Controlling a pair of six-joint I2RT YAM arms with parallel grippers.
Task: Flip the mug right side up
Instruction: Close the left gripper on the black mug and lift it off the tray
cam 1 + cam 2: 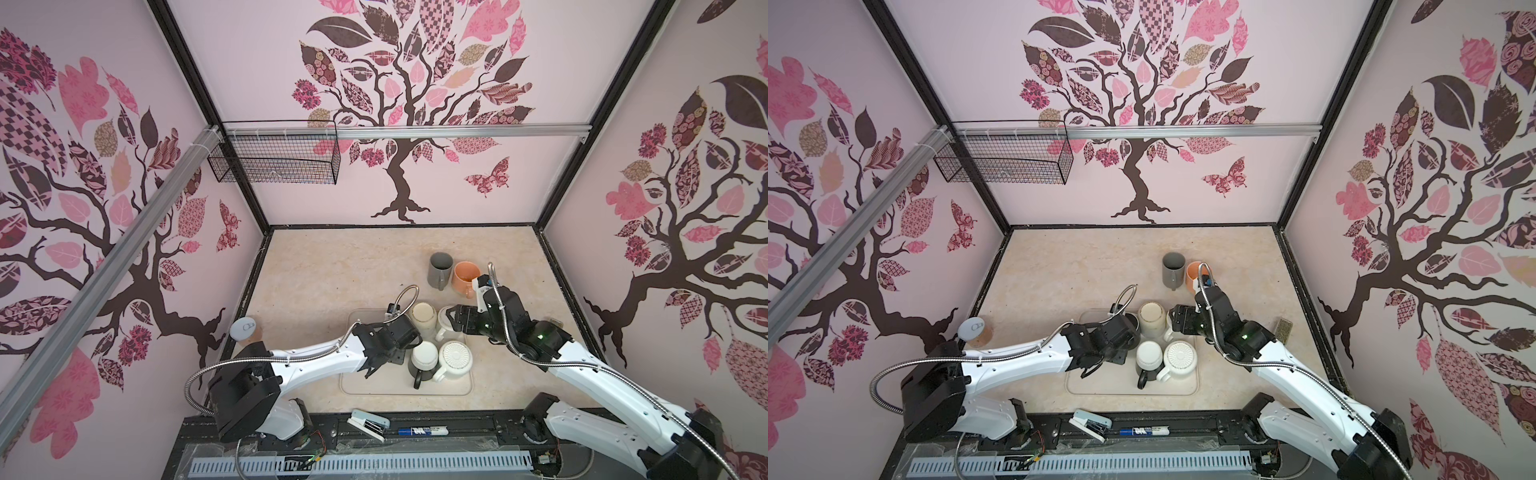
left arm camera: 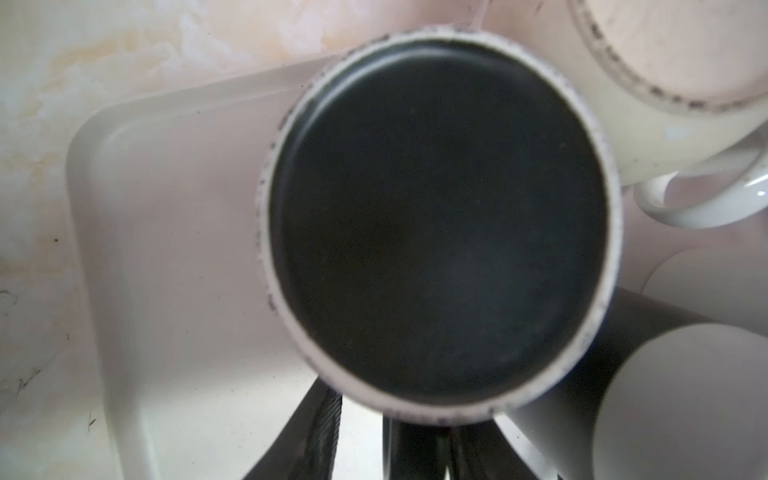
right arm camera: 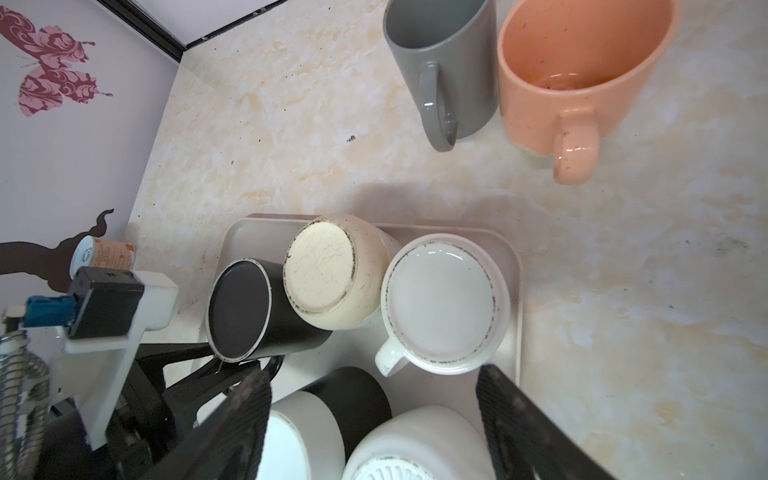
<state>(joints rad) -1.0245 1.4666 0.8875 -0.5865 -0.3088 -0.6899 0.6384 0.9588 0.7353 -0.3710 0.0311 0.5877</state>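
Item: black mug [image 2: 436,224], upside down on tray [image 2: 166,208]; its base hides my left pincer [image 3: 226,365] tips, so I cannot tell the grip. My right pincer [image 3: 374,374]: spread wide, holding nothing, above neighbouring mugs [image 3: 444,299], fingers blurred and cut off.

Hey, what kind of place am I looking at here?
Likely a robot test booth dressed as a kitchen counter: tree-decal walls box in a marble-look table, two robot arms reach over it, and a tray holds upside-down mugs.
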